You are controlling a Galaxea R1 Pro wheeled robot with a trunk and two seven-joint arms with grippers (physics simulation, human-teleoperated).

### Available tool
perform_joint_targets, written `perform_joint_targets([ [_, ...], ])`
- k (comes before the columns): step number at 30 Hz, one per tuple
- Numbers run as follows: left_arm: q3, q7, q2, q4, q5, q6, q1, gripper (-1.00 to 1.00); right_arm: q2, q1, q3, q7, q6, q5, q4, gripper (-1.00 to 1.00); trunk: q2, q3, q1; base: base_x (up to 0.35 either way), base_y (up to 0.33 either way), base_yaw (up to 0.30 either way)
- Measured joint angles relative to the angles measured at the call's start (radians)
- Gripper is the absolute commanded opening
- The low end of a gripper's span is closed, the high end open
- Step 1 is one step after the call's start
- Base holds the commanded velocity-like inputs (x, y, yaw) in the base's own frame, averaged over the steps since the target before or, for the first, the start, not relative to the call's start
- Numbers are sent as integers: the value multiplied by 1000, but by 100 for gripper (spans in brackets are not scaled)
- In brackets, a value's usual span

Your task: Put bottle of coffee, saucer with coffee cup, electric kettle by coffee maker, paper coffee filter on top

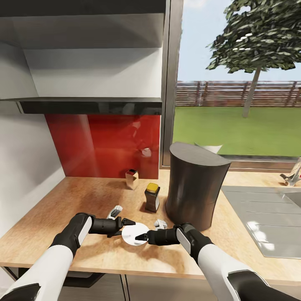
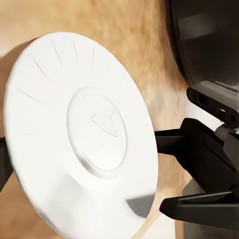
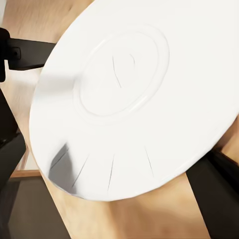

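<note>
**Saucer held between two grippers near the front edge**

The saucer is close to the front edge of the countertop, a little left of the coffee maker. It is between both grippers. In the wrist views it looks tilted, not flat, with its underside ring turned to the left wrist camera.

The left gripper meets its left rim and the right gripper its right rim. The right jaws seem to stand on both sides of the disc, narrow, probably pinching it; for the left jaws I cannot tell if they hold or only touch.

I judge the saucer is light, stiff and smooth, so it can slip from the pads, and it may chip if it drops. The rim is the best place to hold, with one finger above and one below.

The bottle stands just left of the coffee maker. The filter is at the top back of the coffee maker. The sink is at the right.
</note>
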Motion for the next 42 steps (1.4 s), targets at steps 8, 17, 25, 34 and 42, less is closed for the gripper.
perform_joint_targets([
  [8,1,0,-9,0,0,0,0,100,0,0,0,6,0,0,0,100,0,0,0,0,0,0],
  [17,3,0,-13,0,7,1,0,100,0,0,0,10,0,0,0,100,0,0,0,0,0,0],
  [25,3,-2,-13,0,25,1,0,-100,0,0,0,10,0,0,0,100,0,0,0,0,0,0],
  [34,2,2,-12,0,29,3,0,-100,0,0,0,10,0,0,0,100,0,0,0,0,0,0],
  [42,2,2,-11,-1,29,3,0,-100,0,0,0,10,0,0,0,100,0,0,0,0,0,0],
])
